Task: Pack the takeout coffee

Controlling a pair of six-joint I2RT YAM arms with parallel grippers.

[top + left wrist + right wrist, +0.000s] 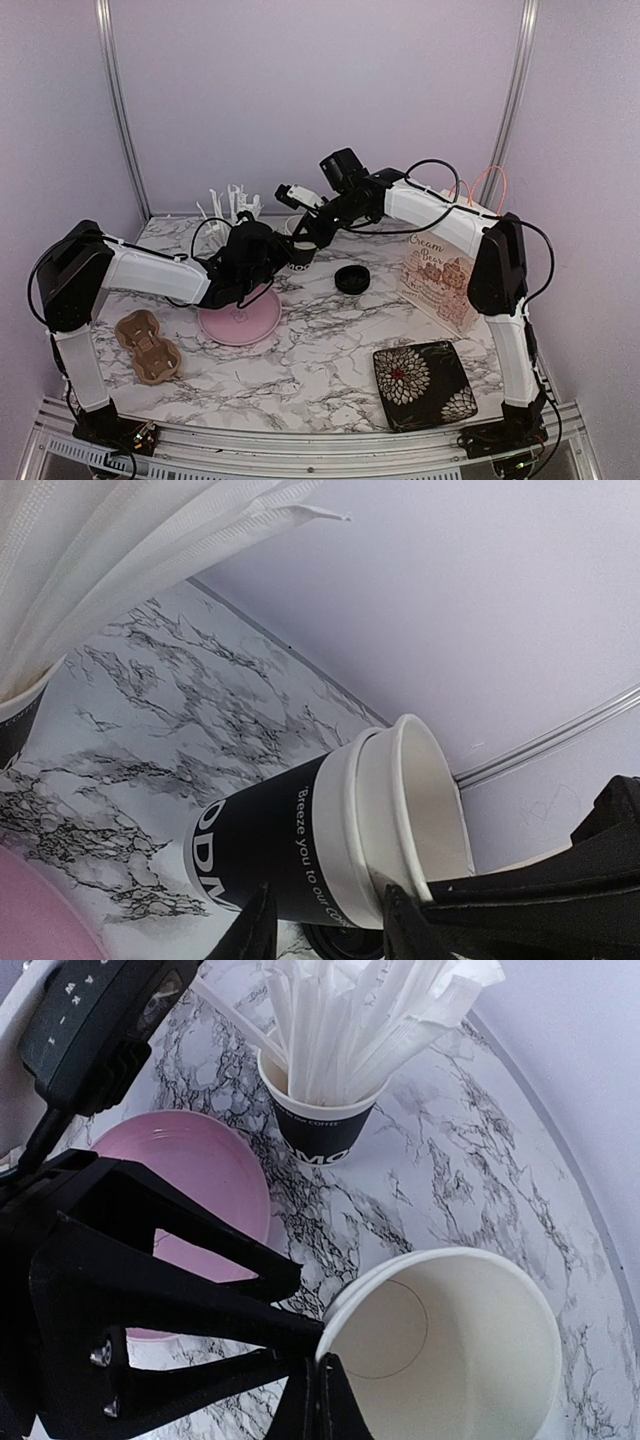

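Observation:
Two takeout coffee cups [298, 262] sit nested, one inside the other, at the table's middle back, without lids. In the left wrist view the outer cup [265, 845] has a black side, white print and a white band, and a second rim [412, 810] stands out of it. The right wrist view shows the pale inside [450, 1340]. My right gripper [303, 238] [322, 1380] is shut on the cups' rim, one finger inside and one outside. My left gripper [272, 258] [325, 915] is open, its fingertips [255, 920] against the cup's side. One black lid [352, 279] lies to the right.
A black cup full of white sticks [230, 205] [318, 1125] stands at the back left. A pink plate [240, 318] [190, 1175] lies under the left arm. A brown pulp carrier [148, 347] is front left. A paper bag [440, 280] and a floral plate [425, 383] are on the right.

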